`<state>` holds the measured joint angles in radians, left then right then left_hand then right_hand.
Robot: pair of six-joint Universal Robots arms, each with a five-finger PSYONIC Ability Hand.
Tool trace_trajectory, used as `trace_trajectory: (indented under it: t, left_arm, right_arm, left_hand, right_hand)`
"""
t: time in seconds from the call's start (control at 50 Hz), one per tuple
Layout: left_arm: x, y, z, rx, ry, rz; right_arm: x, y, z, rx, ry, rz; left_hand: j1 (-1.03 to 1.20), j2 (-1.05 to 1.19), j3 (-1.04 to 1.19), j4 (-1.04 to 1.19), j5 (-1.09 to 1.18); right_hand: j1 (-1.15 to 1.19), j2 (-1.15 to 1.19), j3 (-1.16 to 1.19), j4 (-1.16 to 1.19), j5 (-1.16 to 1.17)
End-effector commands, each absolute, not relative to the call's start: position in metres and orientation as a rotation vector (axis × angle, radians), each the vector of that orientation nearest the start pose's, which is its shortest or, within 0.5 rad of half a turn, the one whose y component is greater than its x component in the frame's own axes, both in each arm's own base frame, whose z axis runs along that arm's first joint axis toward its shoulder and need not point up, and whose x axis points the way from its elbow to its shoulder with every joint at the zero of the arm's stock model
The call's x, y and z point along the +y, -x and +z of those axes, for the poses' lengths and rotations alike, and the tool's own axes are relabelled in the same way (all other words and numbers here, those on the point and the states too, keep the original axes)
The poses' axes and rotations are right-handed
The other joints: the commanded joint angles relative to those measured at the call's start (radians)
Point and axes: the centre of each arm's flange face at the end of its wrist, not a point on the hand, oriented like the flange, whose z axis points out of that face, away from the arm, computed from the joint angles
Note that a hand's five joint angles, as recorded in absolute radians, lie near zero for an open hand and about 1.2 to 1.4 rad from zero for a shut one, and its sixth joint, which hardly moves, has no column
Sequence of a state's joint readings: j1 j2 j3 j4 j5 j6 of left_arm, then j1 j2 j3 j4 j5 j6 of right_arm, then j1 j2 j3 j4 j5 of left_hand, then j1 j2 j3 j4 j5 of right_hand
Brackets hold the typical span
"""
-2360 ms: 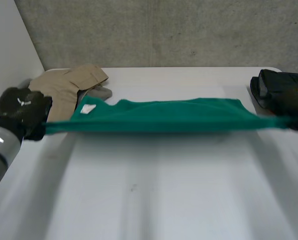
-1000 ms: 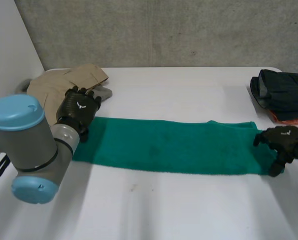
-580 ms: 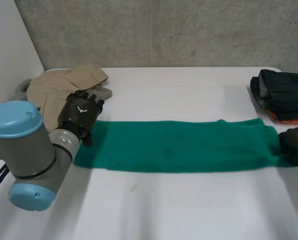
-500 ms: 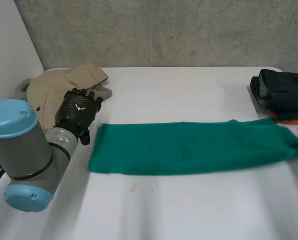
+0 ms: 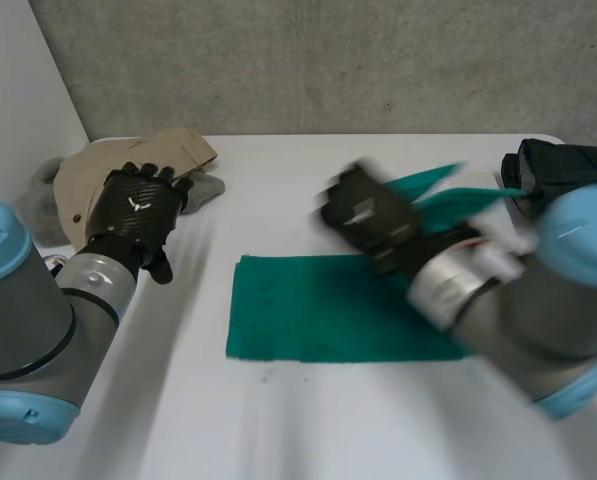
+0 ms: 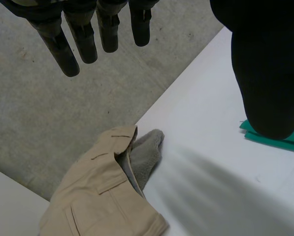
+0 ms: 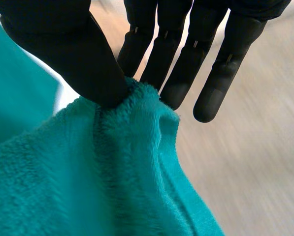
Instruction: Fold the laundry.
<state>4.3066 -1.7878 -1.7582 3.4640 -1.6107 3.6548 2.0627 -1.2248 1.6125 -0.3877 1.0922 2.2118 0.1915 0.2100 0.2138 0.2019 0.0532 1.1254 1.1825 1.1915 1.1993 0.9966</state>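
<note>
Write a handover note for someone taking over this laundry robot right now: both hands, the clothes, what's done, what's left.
Left hand: open, holding nothing, beside the beige garment.
Right hand: fingers and thumb pinch one end of the green towel, lifted over its middle.
Done: dark folded pile at the table's far right.
Left: lay that end down; then fold the beige garment.

We find bare desk (image 5: 308,420) along the near middle and across the far middle, between the beige garment (image 5: 128,165) with its grey cloth (image 5: 210,186) at far left and the dark folded clothes (image 5: 568,170) at far right. The green towel (image 5: 318,310) covers the centre, the right arm (image 5: 508,300) slanting over its right half; the left hand (image 5: 133,210) hangs beside the beige garment.
</note>
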Motion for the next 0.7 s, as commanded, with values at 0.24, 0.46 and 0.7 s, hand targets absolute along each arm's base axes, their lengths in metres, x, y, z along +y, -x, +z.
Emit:
trace_trajectory:
  t: [0.24, 0.46, 0.7]
  left_arm:
    - [-0.255, 0.244, 0.207, 2.052, -0.944, -2.032]
    - [-0.25, 0.25, 0.21, 2.043, -0.967, -2.054]
    - [-0.235, 0.269, 0.206, 2.036, -1.053, -2.09]
  right_arm:
    - [-0.175, -0.385, 0.156, 1.458, 1.763, -1.769]
    - [-0.221, -0.308, 0.171, 1.945, 1.225, -1.624]
    - [-0.255, -0.232, 0.13, 2.264, 1.347, -1.613]
  left_hand:
    - [-0.017, -0.036, -0.039, -0.027, -0.053]
    - [-0.017, -0.036, -0.039, -0.027, -0.053]
    - [-0.017, -0.036, -0.039, -0.027, -0.053]
  right_hand:
    - [-0.951, -1.008, -1.017, -1.025, -0.997]
    - [-0.951, -1.008, -1.017, -1.025, -0.997]
    - [0.267, 0.21, 0.201, 0.193, 0.222]
